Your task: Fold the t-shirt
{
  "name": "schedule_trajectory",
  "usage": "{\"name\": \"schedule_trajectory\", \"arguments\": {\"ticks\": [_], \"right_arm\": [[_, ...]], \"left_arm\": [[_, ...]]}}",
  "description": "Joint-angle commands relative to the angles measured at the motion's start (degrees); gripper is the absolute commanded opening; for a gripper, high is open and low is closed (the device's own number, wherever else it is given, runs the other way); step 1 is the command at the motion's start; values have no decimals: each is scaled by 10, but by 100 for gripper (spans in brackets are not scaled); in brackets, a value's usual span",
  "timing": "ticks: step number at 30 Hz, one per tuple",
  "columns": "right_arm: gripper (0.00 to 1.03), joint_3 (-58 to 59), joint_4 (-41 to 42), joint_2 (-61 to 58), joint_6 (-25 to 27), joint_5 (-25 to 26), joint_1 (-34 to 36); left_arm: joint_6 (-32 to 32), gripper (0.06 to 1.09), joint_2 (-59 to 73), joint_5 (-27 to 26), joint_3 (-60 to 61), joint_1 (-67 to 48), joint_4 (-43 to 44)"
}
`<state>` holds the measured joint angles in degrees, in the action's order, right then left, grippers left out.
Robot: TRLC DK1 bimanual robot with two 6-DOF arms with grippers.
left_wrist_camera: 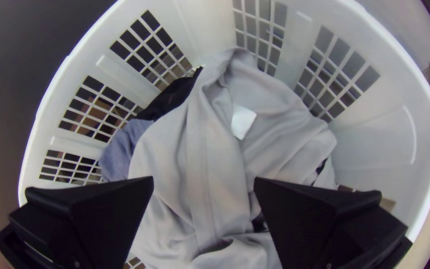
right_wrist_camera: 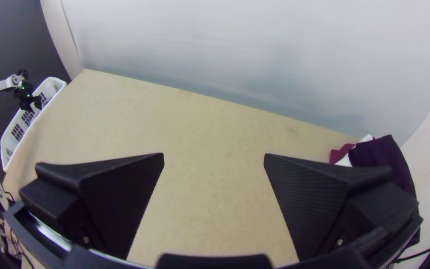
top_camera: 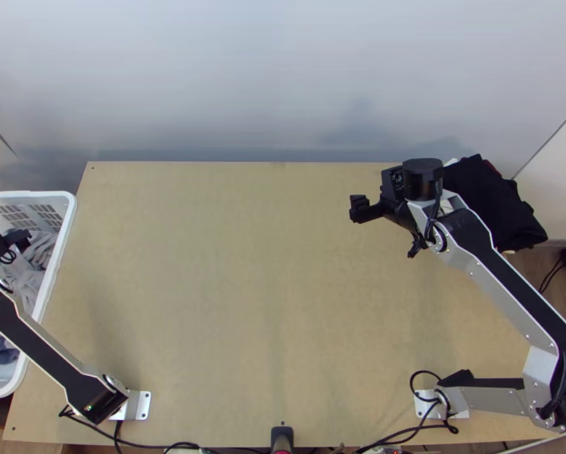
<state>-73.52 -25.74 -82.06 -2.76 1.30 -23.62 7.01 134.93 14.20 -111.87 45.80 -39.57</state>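
"Jaws?"

"Left jaws stand apart over the grey garment [left_wrist_camera: 202, 149], probably the t-shirt, inside the basket [left_wrist_camera: 379, 134]; right jaws, also parted, above the surface [top_camera: 245, 265]."

"Best grab?"

"Pinch one raised fold, lift slowly, check nothing clings."

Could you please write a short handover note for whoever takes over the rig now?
Left claw: open, empty, over the white basket.
Right claw: open, empty, above the table, towards its far right.
Things: grey cloth bunched in the basket, possibly the t-shirt; dark clothes piled at the table's far right corner.
Done: grey cloth not yet picked up.
Left: probably lift, spread and fold the t-shirt.
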Motion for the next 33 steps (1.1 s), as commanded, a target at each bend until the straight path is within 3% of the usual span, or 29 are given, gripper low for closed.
{"name": "schedule_trajectory", "arguments": {"ticks": [1, 6, 10, 12, 16, 17, 33], "right_arm": [[93, 6, 1, 1, 1, 4, -3], [93, 7, 1, 5, 1, 10, -3], [93, 12, 1, 10, 1, 13, -2], [93, 15, 1, 13, 2, 17, -1], [93, 24, 1, 16, 2, 22, 1], [93, 27, 1, 17, 3, 23, 1], [93, 57, 17, 32, 0, 26, 1]], "left_arm": [[4, 104, 36, 5, -2, -4, -2], [-7, 103, 53, -5, 0, -4, -7], [4, 101, 56, -46, -4, -9, -53], [13, 85, 55, -46, -4, -13, -61], [31, 20, 51, -57, -13, -15, -63], [31, 11, 45, -58, -18, -15, -64], [34, 12, -194, -61, -51, -41, -140]]}}
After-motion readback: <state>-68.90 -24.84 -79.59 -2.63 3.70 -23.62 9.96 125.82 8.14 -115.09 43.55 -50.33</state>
